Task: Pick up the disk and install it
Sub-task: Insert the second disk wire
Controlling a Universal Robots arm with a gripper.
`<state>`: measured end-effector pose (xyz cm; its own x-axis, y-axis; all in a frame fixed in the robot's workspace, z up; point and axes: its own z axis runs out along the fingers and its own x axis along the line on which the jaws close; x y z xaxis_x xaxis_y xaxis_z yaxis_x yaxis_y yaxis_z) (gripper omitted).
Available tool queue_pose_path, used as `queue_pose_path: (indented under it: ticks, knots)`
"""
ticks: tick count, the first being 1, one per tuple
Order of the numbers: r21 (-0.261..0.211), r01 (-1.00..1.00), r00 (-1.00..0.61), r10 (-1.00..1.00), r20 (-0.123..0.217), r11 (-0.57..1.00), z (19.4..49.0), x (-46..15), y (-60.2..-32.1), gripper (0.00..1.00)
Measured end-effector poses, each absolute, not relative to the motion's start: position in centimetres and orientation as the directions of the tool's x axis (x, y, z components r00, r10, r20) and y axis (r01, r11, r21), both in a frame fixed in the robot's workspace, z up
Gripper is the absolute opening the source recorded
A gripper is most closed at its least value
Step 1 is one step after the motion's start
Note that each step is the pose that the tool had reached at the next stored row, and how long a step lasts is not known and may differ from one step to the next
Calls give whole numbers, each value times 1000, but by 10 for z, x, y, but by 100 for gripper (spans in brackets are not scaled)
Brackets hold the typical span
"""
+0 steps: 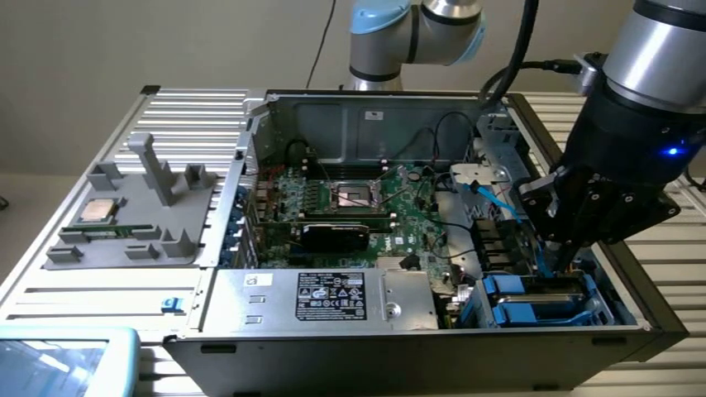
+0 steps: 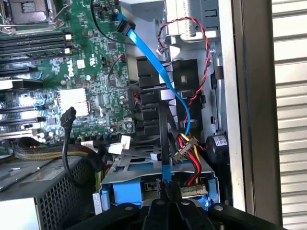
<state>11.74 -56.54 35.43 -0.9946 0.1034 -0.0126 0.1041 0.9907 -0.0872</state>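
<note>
- A slatted metal table carries an open computer case with its green motherboard exposed.
- The disk, in its blue bracket, sits in the drive bay at the case's corner on the exterior view's right.
- The gripper hangs just above it, fingers pinched together, holding nothing visible.
- A blue data cable trails nearby.
- A grey parts tray lies well apart.

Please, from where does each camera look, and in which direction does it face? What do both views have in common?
Exterior view: off the arm, above one open side of the computer case, looking down into it; the arm and shut gripper show at the exterior view's right.
Wrist view: on the wrist, facing the blue drive cage; gripper fingertips show.
Shared: the green motherboard, blue cable, drive cage.
</note>
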Motion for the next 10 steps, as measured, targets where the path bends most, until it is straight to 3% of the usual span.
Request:
queue_pose_path:
  ticks: [10]
  knots:
    - [-97,-26,-1000,-27,-13,995,354,117,-565,11]
